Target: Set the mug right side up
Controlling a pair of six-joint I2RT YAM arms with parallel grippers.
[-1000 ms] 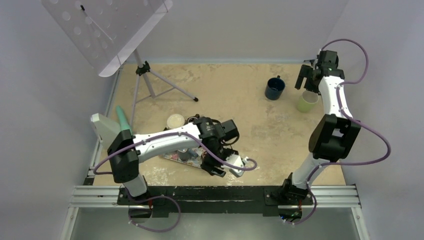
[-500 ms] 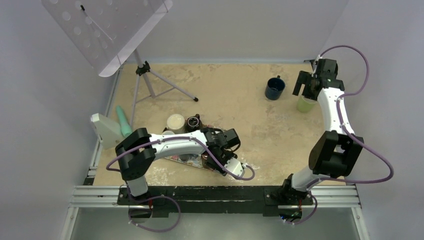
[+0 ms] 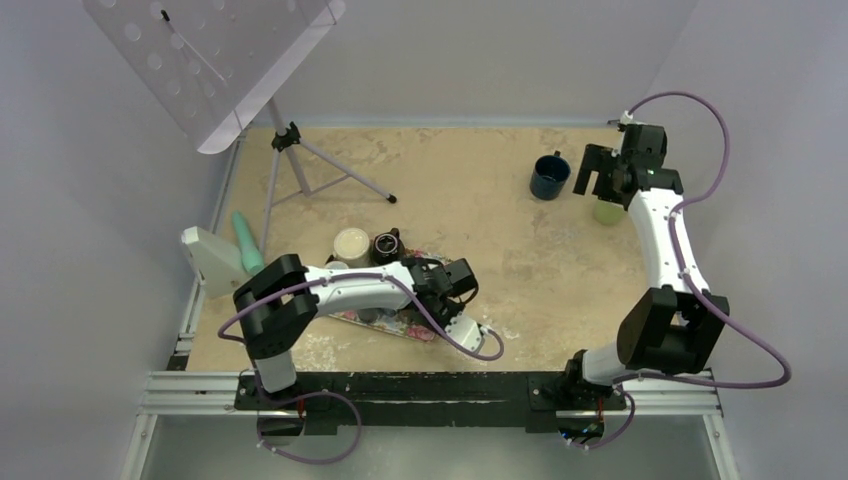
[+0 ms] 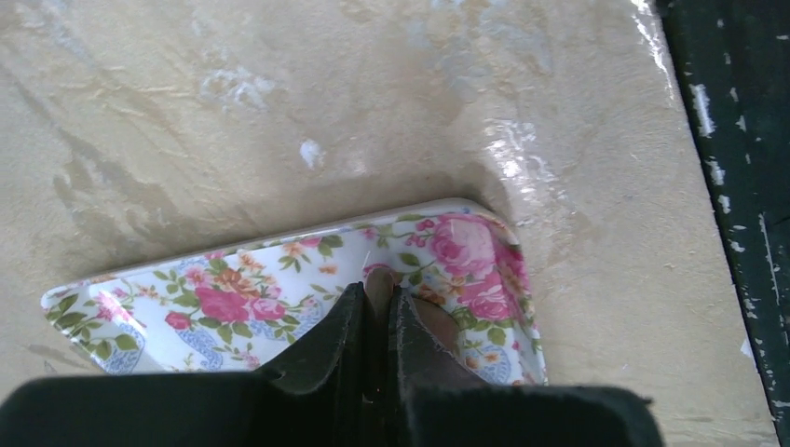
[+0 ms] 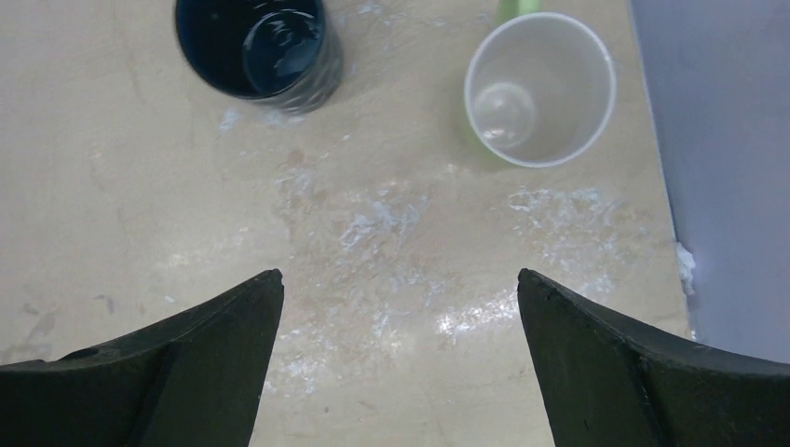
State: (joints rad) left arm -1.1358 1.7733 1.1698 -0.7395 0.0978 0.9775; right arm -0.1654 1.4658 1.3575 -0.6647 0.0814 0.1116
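Note:
A dark blue mug [image 3: 550, 176] stands with its mouth up at the back right of the table; in the right wrist view the mug [image 5: 251, 47] shows a glossy inside. My right gripper [image 3: 604, 178] hangs open above bare table between that mug and a green cup [image 3: 606, 211], its fingers [image 5: 228, 345] wide apart around nothing, and the right gripper [image 5: 401, 276] is apart from both vessels. My left gripper [image 3: 448, 318] is shut low over a floral tray [image 3: 372, 317]. In the left wrist view the left gripper [image 4: 377, 291] rests near the tray [image 4: 233, 279] corner.
The green cup [image 5: 540, 88] is upright near the right wall. A cream cup [image 3: 351, 243] and a dark brown mug [image 3: 386, 245] stand on the back part of the tray. A teal object [image 3: 245, 238] and a white block [image 3: 210, 258] lie at the left. A tripod stand [image 3: 290, 140] is at the back left.
My left gripper has shut and settled lower over the tray's right end. The right gripper has shifted left and nearer, off the green cup, staying open.

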